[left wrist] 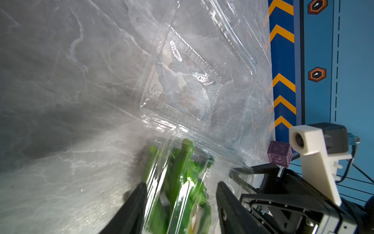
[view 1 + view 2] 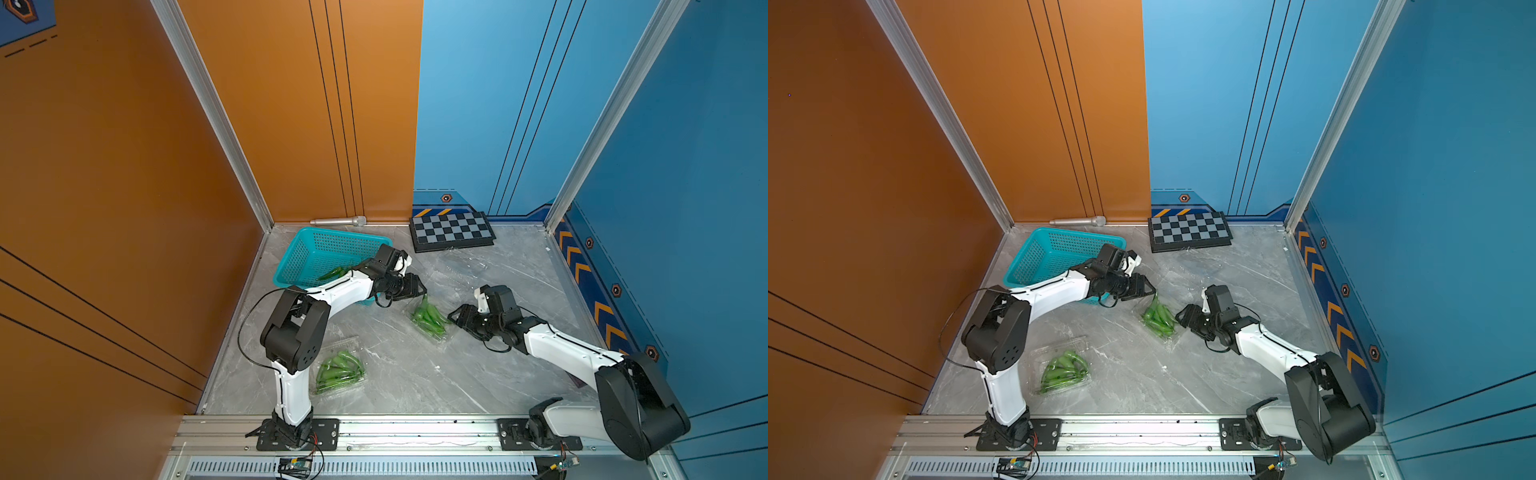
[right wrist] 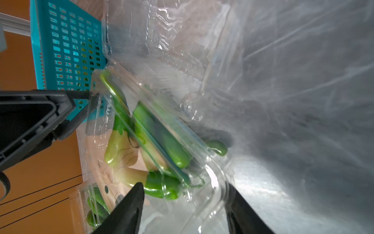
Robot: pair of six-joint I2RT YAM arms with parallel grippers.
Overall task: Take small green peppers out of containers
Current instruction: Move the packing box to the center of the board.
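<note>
On the grey marble table (image 2: 415,374), left tool (image 2: 422,291) and right tool (image 2: 452,318) both clamp one clamshell (image 2: 439,338) holding green peppers (image 2: 430,318).

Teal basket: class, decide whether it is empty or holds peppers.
Not empty: in a top view, green peppers lie inside the teal basket, partly behind the left arm.

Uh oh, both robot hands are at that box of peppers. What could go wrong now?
1. The clear box is thin plastic, between the fingers of the left hand and the right hand. A hard squeeze could crumple it or squash the peppers.
2. If the box tips or slips, peppers could spill onto the table instead of the teal basket.
3. Both hands are close together there and might bump.
</note>
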